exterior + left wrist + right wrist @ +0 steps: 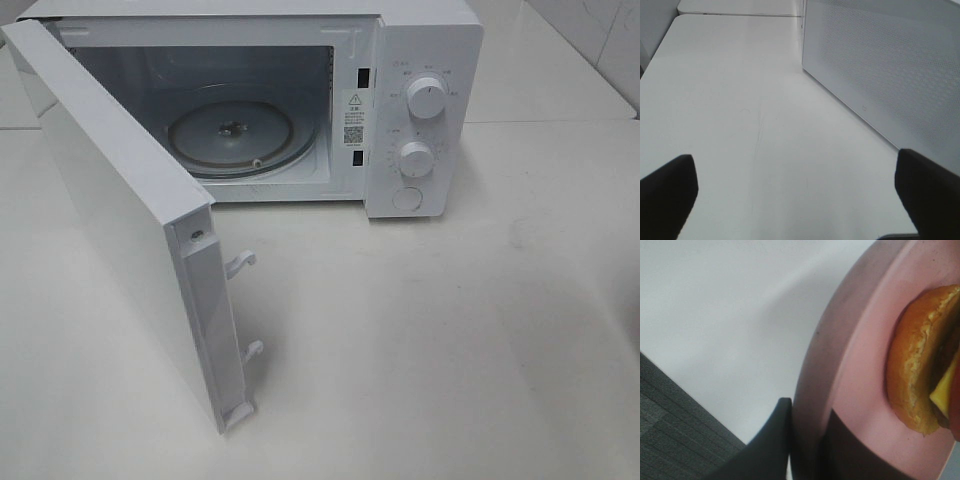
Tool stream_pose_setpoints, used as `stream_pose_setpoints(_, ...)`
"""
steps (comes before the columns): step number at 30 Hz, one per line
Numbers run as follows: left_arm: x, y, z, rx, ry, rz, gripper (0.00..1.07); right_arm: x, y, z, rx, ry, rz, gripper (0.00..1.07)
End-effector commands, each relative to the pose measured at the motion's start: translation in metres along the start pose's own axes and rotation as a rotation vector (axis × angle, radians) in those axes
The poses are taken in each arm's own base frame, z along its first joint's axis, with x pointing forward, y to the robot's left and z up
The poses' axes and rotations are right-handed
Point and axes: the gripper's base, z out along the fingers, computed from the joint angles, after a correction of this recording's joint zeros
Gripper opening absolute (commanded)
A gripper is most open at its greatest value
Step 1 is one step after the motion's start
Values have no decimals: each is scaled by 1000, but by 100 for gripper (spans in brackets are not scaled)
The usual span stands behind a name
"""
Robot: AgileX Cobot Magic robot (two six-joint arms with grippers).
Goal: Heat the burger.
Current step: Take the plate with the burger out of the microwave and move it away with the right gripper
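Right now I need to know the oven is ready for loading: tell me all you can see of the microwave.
The microwave is a white box standing on the pale table, door swung wide open. Inside, a round glass turntable lies bare. The right panel carries two round knobs and a button below. No tool touches it.

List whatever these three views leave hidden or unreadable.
- Burger: right wrist view only; the picture's edge cuts it off.
- Pink plate: mostly out of frame; right end effector pinches its rim.
- Both arms: absent from the high view.
- Microwave dial markings and warning sticker: too small to read.
- Left end effector: only fingertips show, open.
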Motion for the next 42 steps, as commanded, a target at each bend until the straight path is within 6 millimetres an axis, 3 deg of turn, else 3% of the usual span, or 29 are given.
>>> stream_pose_setpoints(1, 1, 0, -1, -1, -24, -6, 100, -4, -7, 2, 70, 20, 33, 0)
stream_pose_setpoints(19, 1, 0, -1, -1, -24, -6, 100, -39, -16, 15, 117, 160, 386, 0)
stream_pose_setpoints(31, 1, 0, -1, -1, -24, -6, 100, -53, -22, 18, 162, 232, 528, 0)
stream_pose_setpoints(42, 1, 0, -1, -1, -24, -6, 100, -65, -15, 35, 192, 297, 632, 2)
